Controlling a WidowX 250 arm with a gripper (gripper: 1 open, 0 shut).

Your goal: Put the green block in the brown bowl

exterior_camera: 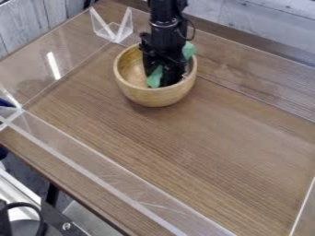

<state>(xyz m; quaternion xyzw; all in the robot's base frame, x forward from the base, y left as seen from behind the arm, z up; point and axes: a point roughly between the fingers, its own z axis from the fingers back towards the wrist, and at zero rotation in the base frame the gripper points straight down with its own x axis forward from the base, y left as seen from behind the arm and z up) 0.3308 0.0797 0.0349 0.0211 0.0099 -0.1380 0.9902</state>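
Observation:
The brown bowl [133, 90] stands on the wooden table at the back, left of centre. My black gripper [161, 76] reaches down from above into the bowl. Its fingers are shut on the green block [155, 77], which sits tilted between them inside the bowl. Whether the block's lower end touches the bowl's inner wall, I cannot tell. Another patch of green [187, 49] shows beside the gripper body on the right. Most of the block is hidden behind the fingers.
A clear plastic stand [113, 26] sits just behind the bowl on the left. Clear plastic walls [50, 64] edge the wooden table [185, 157]. A pale plank wall runs along the back.

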